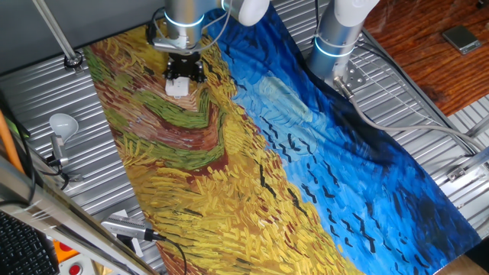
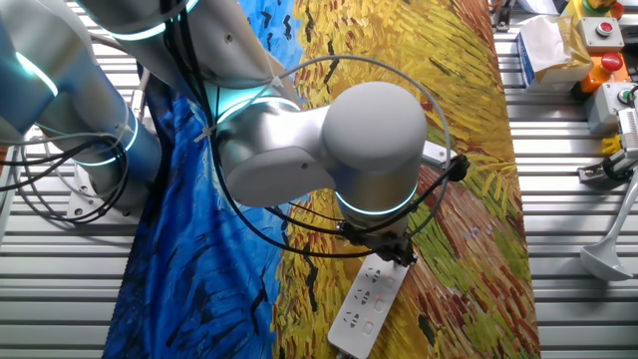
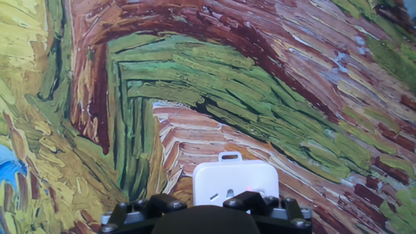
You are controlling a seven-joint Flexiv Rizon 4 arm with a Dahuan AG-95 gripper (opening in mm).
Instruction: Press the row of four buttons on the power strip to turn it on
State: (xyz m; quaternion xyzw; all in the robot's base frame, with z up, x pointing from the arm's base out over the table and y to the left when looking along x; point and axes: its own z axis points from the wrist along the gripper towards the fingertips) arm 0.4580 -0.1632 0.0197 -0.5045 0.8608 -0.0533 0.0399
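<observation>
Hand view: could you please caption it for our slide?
Gripper poised over the white power strip on a painted cloth.

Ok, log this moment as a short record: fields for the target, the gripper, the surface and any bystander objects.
target: power strip, white, lying flat on the painted cloth
buttons: row of four buttons not clearly discernible in any view
gripper: gripper directly over one end of the strip; fingers open; contact cannot be told
surface: tablecloth printed with a yellow wheat field and blue sky
bystanders: ladle on the metal table beside the cloth; red button box at the far corner
</observation>
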